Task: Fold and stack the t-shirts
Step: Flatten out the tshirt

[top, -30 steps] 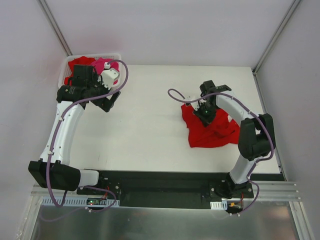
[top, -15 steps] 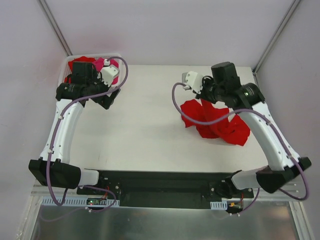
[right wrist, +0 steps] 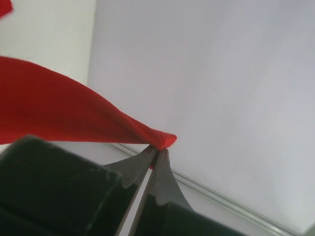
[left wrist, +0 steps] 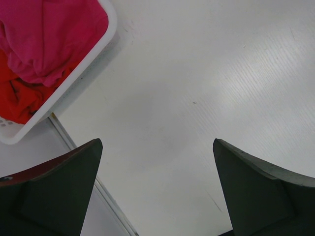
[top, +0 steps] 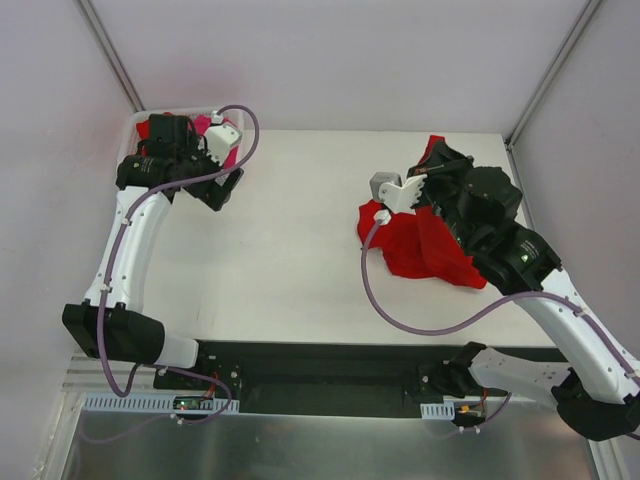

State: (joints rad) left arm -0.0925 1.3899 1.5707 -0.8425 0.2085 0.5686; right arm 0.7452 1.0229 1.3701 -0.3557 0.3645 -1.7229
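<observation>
One red t-shirt [top: 412, 250] in right pincer [right wrist: 157, 149]

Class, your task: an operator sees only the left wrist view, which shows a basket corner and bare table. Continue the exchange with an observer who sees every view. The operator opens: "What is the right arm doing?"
Observer: The right fingers are shut on an edge of a red t-shirt, holding it up over the table's right side.
Operator: Is the whole shirt in the air?
Observer: No. In the top view most of it lies bunched on the table; only one part rises to the fingers.
Operator: Any other shirt out of the basket?
Observer: None that the top view shows. The pink t-shirt and the other red cloth sit in the basket.
</observation>
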